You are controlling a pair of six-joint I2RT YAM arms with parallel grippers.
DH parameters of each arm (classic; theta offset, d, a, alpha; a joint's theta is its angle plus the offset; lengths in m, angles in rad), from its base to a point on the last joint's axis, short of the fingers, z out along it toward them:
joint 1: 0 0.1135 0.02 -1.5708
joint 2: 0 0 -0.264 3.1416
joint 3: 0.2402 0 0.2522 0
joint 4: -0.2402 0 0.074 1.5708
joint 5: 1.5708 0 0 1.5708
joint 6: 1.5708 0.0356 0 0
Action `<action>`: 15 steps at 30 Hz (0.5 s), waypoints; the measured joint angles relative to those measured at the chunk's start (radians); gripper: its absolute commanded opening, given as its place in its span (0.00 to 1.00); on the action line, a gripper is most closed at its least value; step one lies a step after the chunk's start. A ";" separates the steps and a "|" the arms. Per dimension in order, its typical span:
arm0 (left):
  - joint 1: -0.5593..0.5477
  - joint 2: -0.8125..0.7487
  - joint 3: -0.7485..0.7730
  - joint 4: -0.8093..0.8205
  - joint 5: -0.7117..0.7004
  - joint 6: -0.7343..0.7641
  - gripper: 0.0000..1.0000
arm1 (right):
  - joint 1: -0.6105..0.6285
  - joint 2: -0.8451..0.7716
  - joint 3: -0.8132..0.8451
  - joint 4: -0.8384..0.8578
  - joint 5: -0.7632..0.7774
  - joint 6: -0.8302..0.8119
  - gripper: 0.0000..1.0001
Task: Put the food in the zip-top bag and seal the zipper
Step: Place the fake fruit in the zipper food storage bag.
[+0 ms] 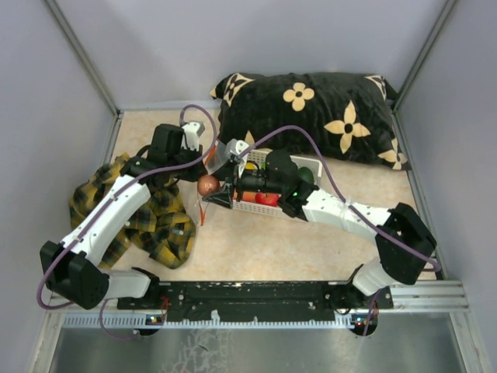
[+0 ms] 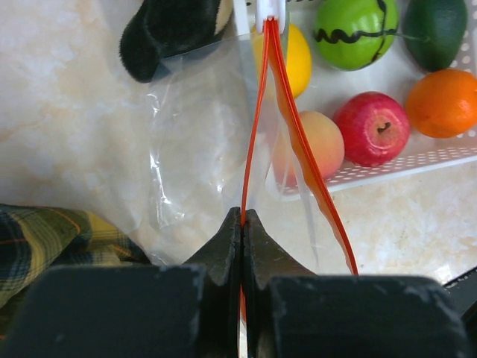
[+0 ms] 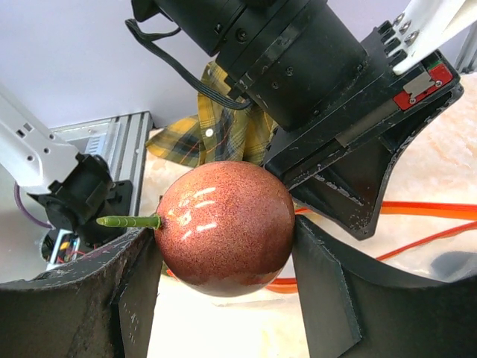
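**Status: 0 of 7 bagged, first fruit at the bag mouth, zipper open**

Top view: the right claw [image 1: 215, 189] pinches the brown fruit [image 1: 206, 185] just left of the white basket [image 1: 256, 208], above the bench [image 1: 311, 249]. The left claw [image 1: 224, 153] sits just behind it, near the flowered pillow [image 1: 311, 109]. The clear plastic barely reads from here. I only catch a sliver of the zipper [image 1: 203, 211] hanging beside the plaid cloth [image 1: 155, 221].

Left wrist: the left claw is pressed together on one lip of the zipper. The two orange strips part above the fingers, so the mouth is open. The zip-top bag [image 2: 190, 149] looks empty as far as I can see through it. Six pieces sit in the basket:
- yellow fruit [image 2: 298, 56]
- striped green fruit [image 2: 354, 30]
- dark green fruit [image 2: 436, 30]
- orange fruit [image 2: 443, 101]
- red fruit [image 2: 373, 127]
- peach fruit [image 2: 324, 142]

Right wrist: the brown fruit sits squarely between the right claw's fingers with its stem pointing left. The left claw's body is close behind, and the orange strips run off to the right. I can't tell whether the fruit is lined up over the opening.

My read: one fruit is in transit, six are left to fetch, and the seal comes after that.
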 measured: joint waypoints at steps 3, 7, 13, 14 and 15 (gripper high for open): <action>0.003 0.000 -0.005 0.000 -0.027 0.010 0.00 | 0.000 0.022 -0.013 0.048 0.000 0.000 0.34; 0.005 0.000 -0.010 0.000 -0.063 0.013 0.00 | -0.007 0.043 -0.050 0.139 0.004 0.004 0.33; 0.005 0.000 -0.010 0.001 -0.072 0.007 0.00 | -0.009 0.059 -0.087 0.199 0.020 0.005 0.33; 0.005 -0.002 -0.010 0.002 -0.069 0.004 0.00 | -0.010 0.062 -0.093 0.204 0.027 0.004 0.33; 0.005 -0.005 -0.010 0.002 -0.062 -0.001 0.00 | -0.013 0.066 -0.099 0.204 0.037 0.003 0.33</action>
